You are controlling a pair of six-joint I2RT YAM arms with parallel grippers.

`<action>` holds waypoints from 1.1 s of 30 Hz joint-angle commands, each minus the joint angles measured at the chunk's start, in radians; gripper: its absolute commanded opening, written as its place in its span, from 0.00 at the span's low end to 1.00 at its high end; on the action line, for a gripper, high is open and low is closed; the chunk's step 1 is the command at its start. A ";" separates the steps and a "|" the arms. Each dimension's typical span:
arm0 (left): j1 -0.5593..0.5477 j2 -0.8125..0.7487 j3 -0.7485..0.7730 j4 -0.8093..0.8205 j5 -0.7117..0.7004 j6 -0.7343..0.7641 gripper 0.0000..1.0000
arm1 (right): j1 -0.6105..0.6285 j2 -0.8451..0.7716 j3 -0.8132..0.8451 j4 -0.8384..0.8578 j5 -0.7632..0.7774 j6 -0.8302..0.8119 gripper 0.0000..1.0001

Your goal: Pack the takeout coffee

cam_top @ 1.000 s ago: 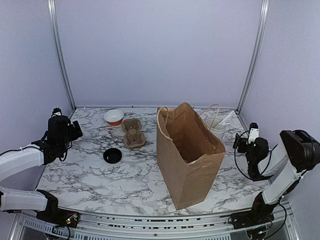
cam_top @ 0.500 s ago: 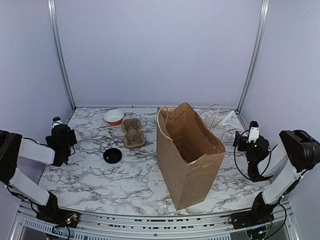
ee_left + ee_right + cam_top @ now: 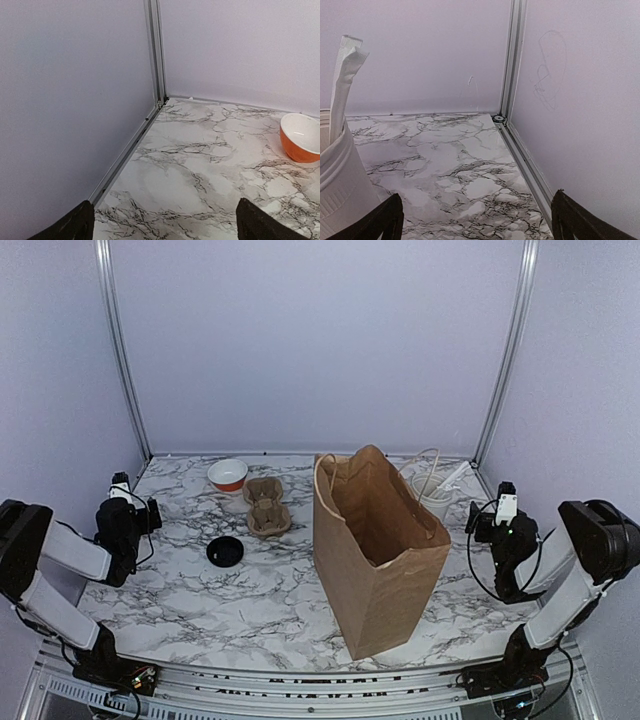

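Observation:
The takeout coffee is not in view in any frame. An open brown paper bag (image 3: 378,552) stands upright in the middle of the table; what shows of its inside is bare. A loose round black lid (image 3: 225,551) lies flat on the marble, left of the bag. My left gripper (image 3: 128,508) (image 3: 165,231) is open and empty, low by the left wall. My right gripper (image 3: 499,517) (image 3: 477,221) is open and empty, low by the right wall, beside a frosted white tumbler (image 3: 340,185).
A brown cardboard cup carrier (image 3: 266,506) and an orange bowl (image 3: 228,475) (image 3: 300,137) sit at the back left. The frosted tumbler (image 3: 435,492) with sticks stands behind the bag at the right. Metal frame rails run along both side walls.
My left arm has drawn its elbow in, away from the left wall, its gripper now low over the table. The right arm and the objects have not moved.

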 commanded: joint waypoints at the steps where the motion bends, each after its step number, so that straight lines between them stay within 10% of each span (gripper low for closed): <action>1: 0.029 0.036 -0.019 0.114 0.102 0.002 0.99 | 0.010 0.008 0.020 0.013 0.011 -0.010 1.00; 7: 0.034 0.079 -0.150 0.399 0.170 0.024 0.99 | 0.010 0.007 0.019 0.013 0.011 -0.008 1.00; 33: 0.023 0.076 -0.104 0.305 0.056 -0.007 0.99 | -0.013 0.011 0.001 0.051 0.014 0.024 1.00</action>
